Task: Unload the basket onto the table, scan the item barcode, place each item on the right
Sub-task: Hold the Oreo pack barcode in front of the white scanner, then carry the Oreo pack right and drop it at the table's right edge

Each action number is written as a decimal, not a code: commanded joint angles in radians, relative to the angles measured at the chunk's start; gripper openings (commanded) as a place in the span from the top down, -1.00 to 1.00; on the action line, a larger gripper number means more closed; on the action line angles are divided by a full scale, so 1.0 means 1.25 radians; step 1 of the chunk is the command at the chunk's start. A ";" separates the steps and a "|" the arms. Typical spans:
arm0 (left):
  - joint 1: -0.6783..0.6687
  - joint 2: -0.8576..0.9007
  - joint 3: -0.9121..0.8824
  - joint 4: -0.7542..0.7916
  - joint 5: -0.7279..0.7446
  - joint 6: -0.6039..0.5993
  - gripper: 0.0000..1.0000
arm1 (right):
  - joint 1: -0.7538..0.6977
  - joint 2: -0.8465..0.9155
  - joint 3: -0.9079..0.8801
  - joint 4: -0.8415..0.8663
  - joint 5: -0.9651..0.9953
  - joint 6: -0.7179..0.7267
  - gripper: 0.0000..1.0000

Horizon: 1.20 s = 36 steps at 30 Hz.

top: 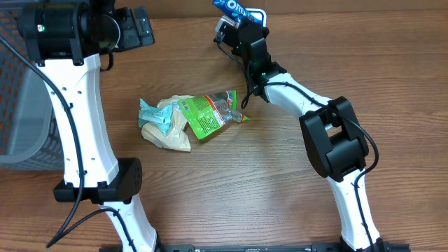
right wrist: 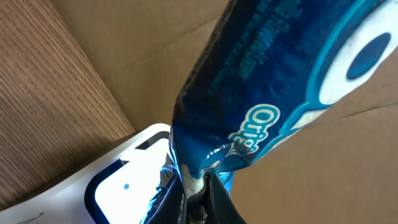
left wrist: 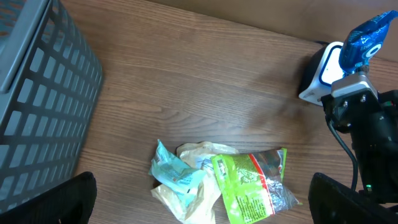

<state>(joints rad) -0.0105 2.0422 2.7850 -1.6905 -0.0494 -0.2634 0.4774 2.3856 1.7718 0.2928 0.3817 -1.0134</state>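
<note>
Packet (top: 232, 7): blue cookie packet, held just above the white scanner (top: 257, 14) at the table's far edge.
Right gripper (top: 234, 22): clamped tight on the packet's crimped end.
Left gripper (top: 134, 28): spread wide, empty.
Scan tip: turn the barcode face toward the scanner window and hold it flat.
Right wrist view: alone shows the pinch; no barcode visible.
Left wrist view: shows the packet upright over the scanner.

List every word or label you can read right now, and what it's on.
"Origi", cut off: white letters on the blue foil snack packet held by the right gripper.
Fine print above it on that packet: blurred.
Green plastic packet: print too small to read.
Pale blue wrapper beside it: nothing legible.
</note>
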 commanded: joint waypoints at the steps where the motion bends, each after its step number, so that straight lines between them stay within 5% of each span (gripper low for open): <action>1: 0.003 -0.014 -0.001 0.001 -0.002 -0.005 -0.99 | -0.006 -0.016 0.012 0.013 0.024 0.015 0.92; 9: 0.003 -0.014 -0.001 0.001 -0.002 -0.005 -1.00 | -0.008 -0.016 0.012 0.034 0.065 -0.073 0.92; 23: 0.003 -0.014 -0.002 0.001 -0.002 -0.005 -0.99 | -0.004 -0.026 0.012 -0.092 0.090 -0.053 0.93; 27: 0.003 -0.014 -0.001 0.001 -0.002 -0.005 -1.00 | 0.000 -0.065 0.012 -0.102 0.089 0.020 0.93; 36: 0.003 -0.014 -0.002 0.001 -0.002 -0.005 -1.00 | -0.013 -0.325 0.013 -0.535 -0.116 0.461 0.93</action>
<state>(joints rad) -0.0105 2.0422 2.7850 -1.6901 -0.0494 -0.2634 0.4782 2.1929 1.7706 -0.2695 0.4046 -0.7589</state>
